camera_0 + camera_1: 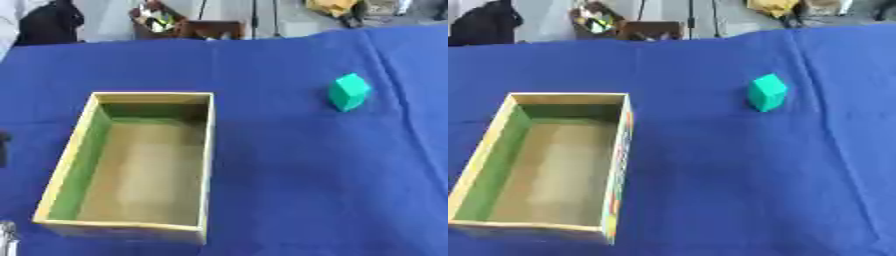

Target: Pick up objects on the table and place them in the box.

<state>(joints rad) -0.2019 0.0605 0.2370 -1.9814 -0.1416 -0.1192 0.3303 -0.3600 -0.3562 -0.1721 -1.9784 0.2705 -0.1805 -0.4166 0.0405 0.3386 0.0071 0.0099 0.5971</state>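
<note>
While neither robot hand can be made out in either view, so whether each is released or clenched cannot be told, the layout is plain enough. Open-topped box (131, 162) sits on the blue-clothed worktop (297, 190): yellowish rim, green inner wall on its left side, brownish floor, nothing inside it. Green block (349, 91) stands well apart from the box, to its right and a little beyond its far end, on bare cloth, tilted askew to the box's edges. No other loose object shows near the box. Small dark and pale shapes at the left edge beside the box cannot be identified. Block looks rigid, flat-faced and probably light; likely foam or plastic, not fragile. Smooth faces could slip, so best taken across two opposite side faces, thumb against fingers, approached from above. Task appears not yet begun: block still to be carried over and lowered into the box.
</note>
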